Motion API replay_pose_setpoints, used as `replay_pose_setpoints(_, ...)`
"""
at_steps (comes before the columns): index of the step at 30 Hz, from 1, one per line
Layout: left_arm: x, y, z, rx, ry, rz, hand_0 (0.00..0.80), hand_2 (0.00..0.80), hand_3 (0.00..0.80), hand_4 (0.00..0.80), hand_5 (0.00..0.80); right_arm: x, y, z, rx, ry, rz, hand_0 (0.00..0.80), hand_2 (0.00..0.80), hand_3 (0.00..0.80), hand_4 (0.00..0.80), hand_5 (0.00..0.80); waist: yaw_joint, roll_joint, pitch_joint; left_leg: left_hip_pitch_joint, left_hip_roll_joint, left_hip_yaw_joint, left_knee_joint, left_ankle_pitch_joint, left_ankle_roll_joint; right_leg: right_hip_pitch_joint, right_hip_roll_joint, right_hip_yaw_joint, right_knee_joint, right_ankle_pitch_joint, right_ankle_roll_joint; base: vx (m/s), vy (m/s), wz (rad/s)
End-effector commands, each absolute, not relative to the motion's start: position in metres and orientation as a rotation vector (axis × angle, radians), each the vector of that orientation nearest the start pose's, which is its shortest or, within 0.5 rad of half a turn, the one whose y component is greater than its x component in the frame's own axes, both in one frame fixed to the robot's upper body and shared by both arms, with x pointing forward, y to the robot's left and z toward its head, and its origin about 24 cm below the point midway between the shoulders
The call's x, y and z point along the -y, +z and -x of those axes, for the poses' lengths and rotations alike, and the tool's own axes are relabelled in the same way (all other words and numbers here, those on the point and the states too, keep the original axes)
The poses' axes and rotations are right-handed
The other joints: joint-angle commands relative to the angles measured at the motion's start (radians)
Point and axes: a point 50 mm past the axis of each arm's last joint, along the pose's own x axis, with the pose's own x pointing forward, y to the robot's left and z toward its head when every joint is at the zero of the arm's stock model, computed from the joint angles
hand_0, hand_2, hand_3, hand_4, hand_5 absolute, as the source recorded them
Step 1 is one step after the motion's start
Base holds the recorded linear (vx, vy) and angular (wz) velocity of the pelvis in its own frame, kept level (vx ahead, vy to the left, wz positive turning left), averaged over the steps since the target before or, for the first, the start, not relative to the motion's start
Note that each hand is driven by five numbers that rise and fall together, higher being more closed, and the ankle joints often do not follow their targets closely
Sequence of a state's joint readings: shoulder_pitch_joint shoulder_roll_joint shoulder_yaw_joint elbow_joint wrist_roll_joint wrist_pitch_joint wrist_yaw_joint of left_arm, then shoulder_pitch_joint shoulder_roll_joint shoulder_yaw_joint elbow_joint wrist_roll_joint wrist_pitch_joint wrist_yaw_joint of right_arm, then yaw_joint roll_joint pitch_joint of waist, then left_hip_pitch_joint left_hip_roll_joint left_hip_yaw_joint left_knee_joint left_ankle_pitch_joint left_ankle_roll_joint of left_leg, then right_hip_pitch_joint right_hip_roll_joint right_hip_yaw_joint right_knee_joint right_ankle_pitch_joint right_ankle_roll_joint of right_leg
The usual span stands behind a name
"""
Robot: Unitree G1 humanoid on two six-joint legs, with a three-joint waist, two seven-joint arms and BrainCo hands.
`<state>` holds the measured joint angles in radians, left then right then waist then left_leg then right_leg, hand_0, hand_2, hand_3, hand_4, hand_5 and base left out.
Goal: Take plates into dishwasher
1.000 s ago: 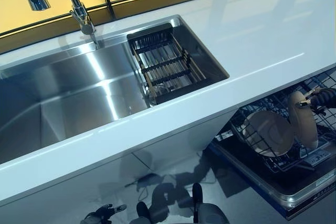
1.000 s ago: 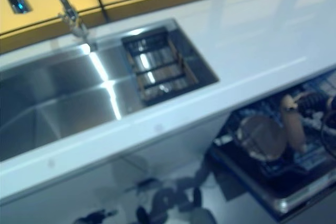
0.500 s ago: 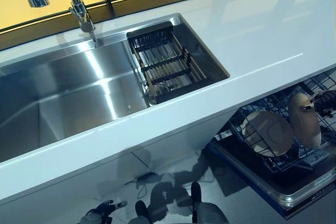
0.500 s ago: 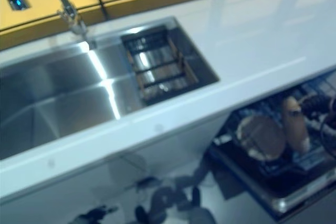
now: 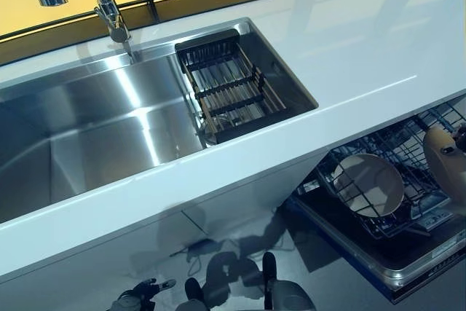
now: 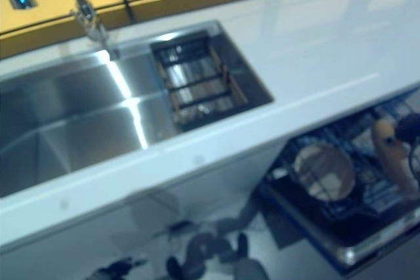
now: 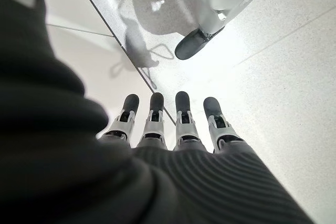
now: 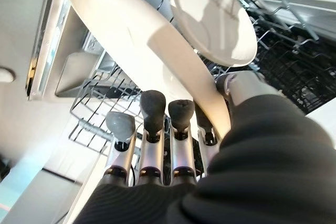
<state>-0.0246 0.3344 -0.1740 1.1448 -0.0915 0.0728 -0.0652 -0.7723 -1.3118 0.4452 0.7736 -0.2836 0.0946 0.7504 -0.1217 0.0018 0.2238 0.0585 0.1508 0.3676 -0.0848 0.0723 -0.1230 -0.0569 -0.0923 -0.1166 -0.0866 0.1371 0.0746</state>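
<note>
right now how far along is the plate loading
Done: one plate already stands in the dishwasher rack. In hand: the right hand grips a second plate over the rack, not yet slotted. The left hand hangs open near the floor. No more plates show on the counter.

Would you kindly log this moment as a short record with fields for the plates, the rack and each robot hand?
held plate: cream plate pinched on edge in the right robot hand, over the rack
loaded plate: second plate standing tilted in the dishwasher rack
rack: pulled out below the white counter
left robot hand: low by the floor, fingers straight, holding nothing
sink: holds only a dark drainer basket
</note>
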Motion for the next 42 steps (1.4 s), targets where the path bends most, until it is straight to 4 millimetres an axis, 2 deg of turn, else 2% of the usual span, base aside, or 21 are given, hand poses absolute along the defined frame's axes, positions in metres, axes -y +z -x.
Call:
replay_pose_setpoints(1,-0.289,-0.139,-0.109,-1.228,0.081,-0.378,0.0,0.0,0.0,0.0,0.0,0.42,0.243,-0.287,-0.809,-0.019,1.407,0.8,0.8,0.8,0.8,0.8,0.012,-0.081,-0.044,0.032,0.002,-0.043,-0.002,-0.027,-0.005,0.018,-0.003,-0.004,-0.001,-0.029,0.059,0.0,0.0,0.0)
replay_pose_setpoints(11,-0.29,-0.137,-0.116,-1.207,0.092,-0.378,0.0,0.0,0.0,0.0,0.0,0.416,0.238,-0.297,-0.734,-0.065,1.423,0.8,0.8,0.8,0.8,0.8,0.019,-0.064,-0.02,0.017,0.001,-0.048,-0.002,-0.027,-0.004,0.001,-0.012,-0.006,-0.001,-0.024,0.063,-0.015,-0.005,0.0)
replay_pose_setpoints(21,-0.286,-0.134,-0.13,-1.16,0.082,-0.362,0.0,0.0,0.0,0.0,0.0,0.403,0.226,-0.311,-0.701,-0.039,1.4,0.8,0.8,0.8,0.8,0.8,0.025,-0.016,0.023,-0.005,-0.012,-0.062,-0.002,-0.026,-0.006,-0.025,-0.031,-0.013,-0.001,-0.018,0.06,-0.047,-0.003,0.01)
replay_pose_setpoints(27,-0.281,-0.135,-0.132,-1.153,0.053,-0.365,0.0,0.0,0.0,0.0,0.0,0.398,0.225,-0.316,-0.695,-0.026,1.374,0.8,0.8,0.8,0.8,0.8,0.02,0.014,0.039,-0.016,-0.018,-0.068,-0.002,-0.019,-0.013,-0.036,-0.035,-0.012,-0.001,-0.017,0.055,-0.031,0.01,0.03)
replay_pose_setpoints(33,-0.275,-0.135,-0.136,-1.138,0.014,-0.379,0.0,0.0,0.0,0.0,0.0,0.402,0.219,-0.31,-0.721,-0.017,1.361,0.8,0.8,0.8,0.8,0.8,0.008,0.027,0.043,-0.018,-0.018,-0.068,-0.002,-0.02,-0.018,-0.042,-0.035,-0.006,-0.001,-0.019,0.055,0.0,0.0,0.0)
replay_pose_setpoints(42,-0.274,-0.131,-0.146,-1.11,0.002,-0.385,0.0,0.0,0.0,0.0,0.0,0.419,0.212,-0.298,-0.843,-0.066,1.519,0.8,0.8,0.8,0.8,0.8,0.002,0.056,0.061,-0.028,-0.022,-0.069,-0.002,-0.015,-0.02,-0.06,-0.041,0.001,-0.001,-0.015,0.058,-0.036,0.003,0.0)
